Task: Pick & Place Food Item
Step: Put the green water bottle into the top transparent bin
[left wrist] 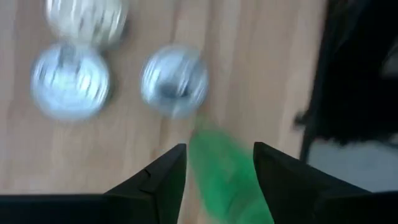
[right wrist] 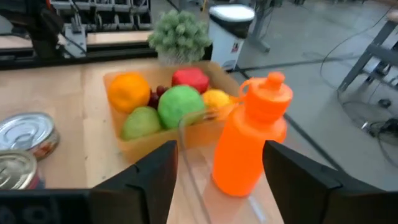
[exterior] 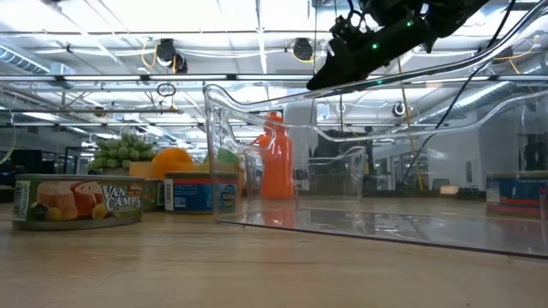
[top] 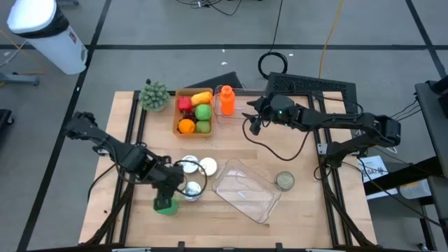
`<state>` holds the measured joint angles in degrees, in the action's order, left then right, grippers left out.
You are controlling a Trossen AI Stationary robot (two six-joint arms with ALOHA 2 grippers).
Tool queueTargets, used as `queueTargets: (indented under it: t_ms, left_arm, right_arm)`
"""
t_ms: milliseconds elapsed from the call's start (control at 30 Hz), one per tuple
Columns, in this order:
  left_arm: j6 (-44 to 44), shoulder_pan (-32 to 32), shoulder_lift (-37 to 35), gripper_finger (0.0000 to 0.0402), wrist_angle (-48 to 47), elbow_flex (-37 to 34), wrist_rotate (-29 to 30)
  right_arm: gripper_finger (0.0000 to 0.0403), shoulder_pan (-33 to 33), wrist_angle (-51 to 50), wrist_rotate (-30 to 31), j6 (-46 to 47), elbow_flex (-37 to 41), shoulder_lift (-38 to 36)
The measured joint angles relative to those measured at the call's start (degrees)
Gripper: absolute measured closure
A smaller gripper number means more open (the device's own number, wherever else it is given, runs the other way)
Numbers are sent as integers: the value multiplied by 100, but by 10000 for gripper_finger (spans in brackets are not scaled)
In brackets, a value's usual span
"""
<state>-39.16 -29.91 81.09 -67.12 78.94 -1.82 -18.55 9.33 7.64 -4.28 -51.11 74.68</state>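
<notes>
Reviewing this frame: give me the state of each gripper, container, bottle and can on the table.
left gripper: fingers straddling a green item, contact unclear
right gripper: open, holding nothing, near the orange bottle
orange bottle: upright, capped
clear container: empty
wooden tray: full of fruit
cans: upright, sealed

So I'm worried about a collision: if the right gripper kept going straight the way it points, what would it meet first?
Probably the orange bottle, dead ahead between the right gripper's open fingers; depth is hard to judge.

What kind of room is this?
Probably a robotics lab or workshop: a wooden table with play food in a tray, cables across a taped floor, and open ceiling pipes.
</notes>
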Motion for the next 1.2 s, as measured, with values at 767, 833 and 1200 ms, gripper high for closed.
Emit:
queueTargets:
  t_ms: [767,833,1200]
  left_arm:
    - [631,1049,7,308,2099,4,137]
    - [703,1103,7,309,2071,4,46]
    - [67,1464,7,191,1549,1,-471]
  right_arm:
    - [190,294,-494,-20,14,168,-813]
    - [190,294,-601,-20,14,168,-922]
    - [190,294,-824,-20,55,168,-1096]
